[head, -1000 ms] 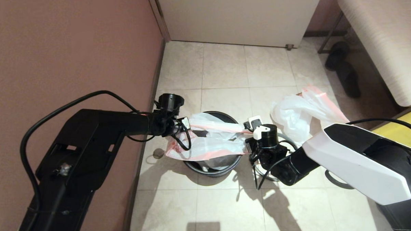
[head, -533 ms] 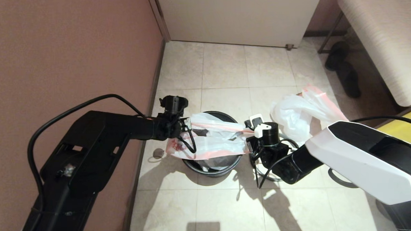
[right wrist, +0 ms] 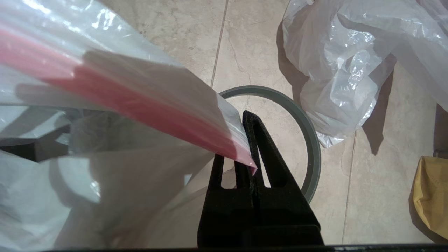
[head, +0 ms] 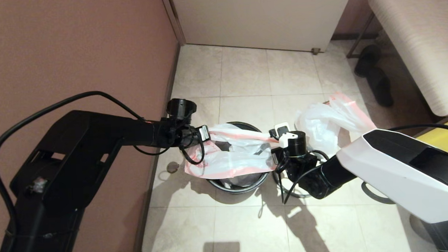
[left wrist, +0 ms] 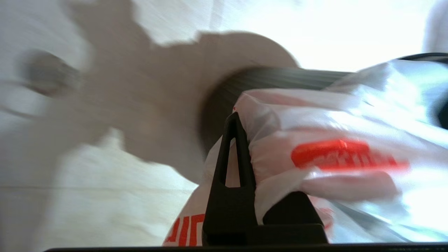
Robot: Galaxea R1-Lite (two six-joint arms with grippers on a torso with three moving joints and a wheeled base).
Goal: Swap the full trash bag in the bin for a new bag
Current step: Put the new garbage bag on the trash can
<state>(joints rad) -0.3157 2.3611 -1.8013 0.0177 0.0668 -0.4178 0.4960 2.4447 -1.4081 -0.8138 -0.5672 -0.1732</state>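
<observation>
the right wrist view shows the grey ring (right wrist: 308,147) floor-bound; both pincers clamp the new bag (head: 232,155).

Black left arm (head: 97,134) trails cables; right arm (head: 397,172) has white shell.

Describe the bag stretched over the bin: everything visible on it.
The new bag is thin translucent white plastic with pink-red bands along its edges and bold red print on the left side. It is spread wide over the mouth of the black bin, sagging in the middle, with dark contents showing through. The left gripper is shut on its left edge and the right gripper is shut on a pink-striped corner on the right. Its lower edge hangs short of the bin's near rim.
</observation>
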